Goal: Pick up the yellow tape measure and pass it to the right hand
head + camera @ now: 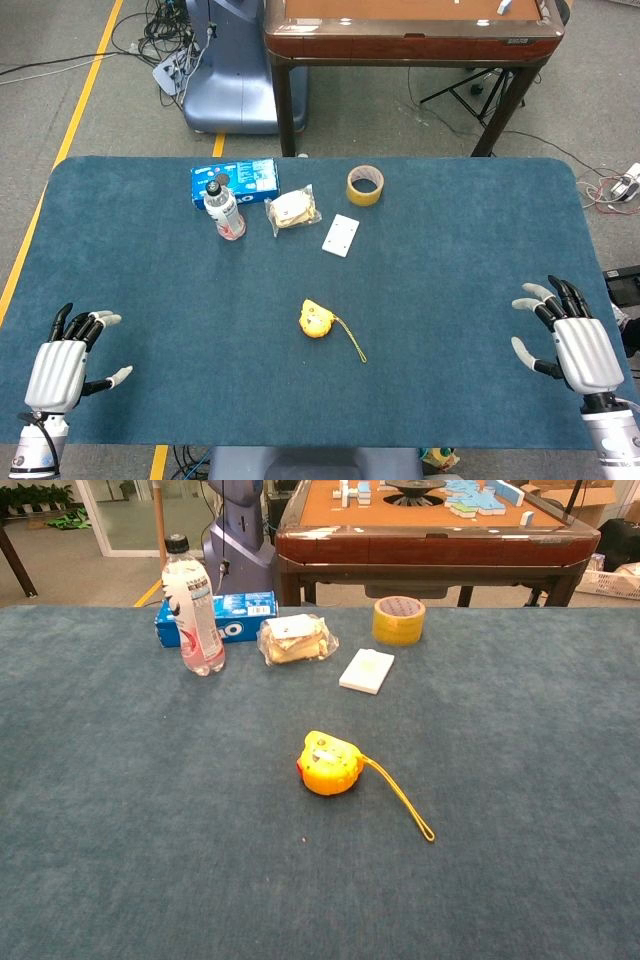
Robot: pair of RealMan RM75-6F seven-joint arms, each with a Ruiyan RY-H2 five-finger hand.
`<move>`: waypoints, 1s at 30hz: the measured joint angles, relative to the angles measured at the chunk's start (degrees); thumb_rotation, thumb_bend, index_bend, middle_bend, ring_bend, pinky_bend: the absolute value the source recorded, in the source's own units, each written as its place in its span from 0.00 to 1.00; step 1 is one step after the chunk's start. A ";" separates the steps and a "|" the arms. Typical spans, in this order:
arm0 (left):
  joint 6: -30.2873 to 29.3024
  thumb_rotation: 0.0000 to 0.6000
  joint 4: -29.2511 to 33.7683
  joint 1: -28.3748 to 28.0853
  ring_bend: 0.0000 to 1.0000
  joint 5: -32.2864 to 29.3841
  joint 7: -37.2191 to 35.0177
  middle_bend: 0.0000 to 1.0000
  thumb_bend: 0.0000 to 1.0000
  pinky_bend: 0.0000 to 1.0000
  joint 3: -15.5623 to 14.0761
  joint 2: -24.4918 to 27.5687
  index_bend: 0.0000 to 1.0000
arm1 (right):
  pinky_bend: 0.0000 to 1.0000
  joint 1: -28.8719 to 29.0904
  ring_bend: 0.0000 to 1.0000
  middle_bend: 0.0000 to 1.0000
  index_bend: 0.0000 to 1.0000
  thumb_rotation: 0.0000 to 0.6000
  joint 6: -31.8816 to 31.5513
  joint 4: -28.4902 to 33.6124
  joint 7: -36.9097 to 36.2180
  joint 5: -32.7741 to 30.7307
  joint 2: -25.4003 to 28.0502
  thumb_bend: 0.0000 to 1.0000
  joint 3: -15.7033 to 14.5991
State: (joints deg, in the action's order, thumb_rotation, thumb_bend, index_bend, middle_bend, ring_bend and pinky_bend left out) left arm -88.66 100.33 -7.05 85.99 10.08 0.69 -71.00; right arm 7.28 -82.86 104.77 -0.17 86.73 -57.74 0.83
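Head view, items left to right as I see them from the console. Left hand point(62, 368): hovering over the near left edge of the bench point(450, 290), fingers spread, holding nothing. Blue box point(234, 180): lying flat toward the far side. Bottle point(224, 210): upright, a little in front of the box's near edge. Wrapped snack point(293, 210): just right of the bottle, in clear film. White card point(341, 235): flat, just beside the snack. Tape roll point(364, 185): lying flat, beyond the card. Tape measure point(316, 319): yellow, near the middle of the bench, closer to me than the other goods, well apart from both hands; its yellow cord point(350, 338) trails toward the near right. Right hand point(572, 338): at the near right edge, fingers spread, holding nothing.

The chest camera gives me the same row of goods and the tape measure lying on the blue cloth with its cord looped at the end; neither hand appears there.
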 measured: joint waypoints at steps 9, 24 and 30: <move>3.54 1.00 -0.08 -1.97 0.19 1.51 -4.14 0.28 0.10 0.00 0.37 0.07 0.31 | 0.00 0.53 0.05 0.20 0.32 1.00 0.51 1.49 -0.29 0.45 1.26 0.40 1.01; 25.08 1.00 0.72 -19.07 0.15 2.42 -15.98 0.30 0.10 0.00 6.07 0.05 0.30 | 0.00 1.81 0.05 0.20 0.32 1.00 1.41 6.69 1.96 -2.55 5.35 0.40 4.01; 35.01 1.00 -0.07 -27.35 0.10 0.01 -18.37 0.29 0.09 0.00 8.80 -2.06 0.27 | 0.00 1.50 0.05 0.20 0.32 1.00 1.46 7.40 2.46 -3.78 6.07 0.40 4.26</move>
State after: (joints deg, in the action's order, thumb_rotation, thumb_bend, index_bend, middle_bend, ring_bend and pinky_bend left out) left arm -53.64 100.26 -34.40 86.00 -8.28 9.49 -73.07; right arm 8.79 -81.40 112.17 2.29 82.96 -51.66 5.09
